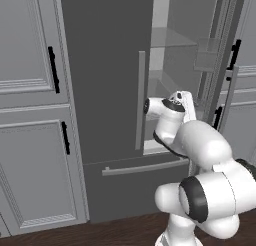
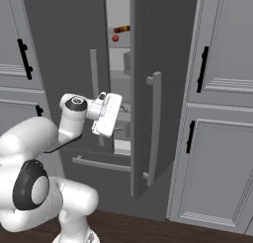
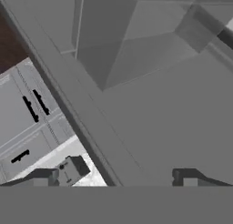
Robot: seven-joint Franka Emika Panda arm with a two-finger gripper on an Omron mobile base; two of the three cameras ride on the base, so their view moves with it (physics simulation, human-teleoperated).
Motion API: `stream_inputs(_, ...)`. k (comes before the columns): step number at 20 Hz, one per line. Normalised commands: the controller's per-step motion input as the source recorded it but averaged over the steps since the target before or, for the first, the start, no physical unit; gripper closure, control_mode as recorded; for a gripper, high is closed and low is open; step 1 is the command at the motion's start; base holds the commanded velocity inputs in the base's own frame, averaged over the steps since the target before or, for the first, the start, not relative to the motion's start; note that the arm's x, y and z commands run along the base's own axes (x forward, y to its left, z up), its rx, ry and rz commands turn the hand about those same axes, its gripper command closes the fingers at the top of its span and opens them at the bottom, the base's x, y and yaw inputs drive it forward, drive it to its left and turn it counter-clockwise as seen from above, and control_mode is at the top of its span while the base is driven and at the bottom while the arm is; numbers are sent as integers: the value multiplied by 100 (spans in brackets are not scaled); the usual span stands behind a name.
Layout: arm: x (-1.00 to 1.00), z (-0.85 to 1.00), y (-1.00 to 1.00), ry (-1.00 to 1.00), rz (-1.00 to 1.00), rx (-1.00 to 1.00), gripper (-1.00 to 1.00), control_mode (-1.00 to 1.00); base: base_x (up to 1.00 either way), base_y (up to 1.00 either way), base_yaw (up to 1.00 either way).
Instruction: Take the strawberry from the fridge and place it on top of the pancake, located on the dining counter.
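Observation:
The fridge [image 1: 105,90] stands with its left door shut and its right door [image 2: 143,89] swung partly open. High on an inner shelf lies the tiny red strawberry [image 2: 115,38], just below an elongated dark red-and-orange item [image 2: 122,29]. My gripper [image 2: 116,132] is at the door gap, well below the strawberry's shelf, pointing sideways at the inner side of the open right door. In the hand view the gripper [image 3: 125,177] is open, its fingertips [image 3: 68,170] wide apart with nothing between them, facing the open door's grey inner side. The pancake and the dining counter are out of view.
The open door's long pale handle [image 2: 155,123] hangs just right of my hand. The left door's bar handle [image 1: 141,100] is close to my wrist. Pale grey panelled cupboards with black handles [image 1: 53,70] flank the fridge on both sides. Glass shelves [image 1: 170,40] span the inside.

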Motion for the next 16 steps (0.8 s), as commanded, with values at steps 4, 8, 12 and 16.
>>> stream_inputs(4, 2, 0, -72, 19, -2, -7, -100, -100, 0, 0, 0)
stream_inputs(8, -59, 0, -100, 3, -7, 0, -100, -100, 0, 0, 0)
stream_inputs(12, -86, 0, -99, 0, -9, -1, -100, -100, 0, 0, 0)
stream_inputs(16, -79, 1, -100, 0, -9, 0, -100, -100, 0, 0, 0)
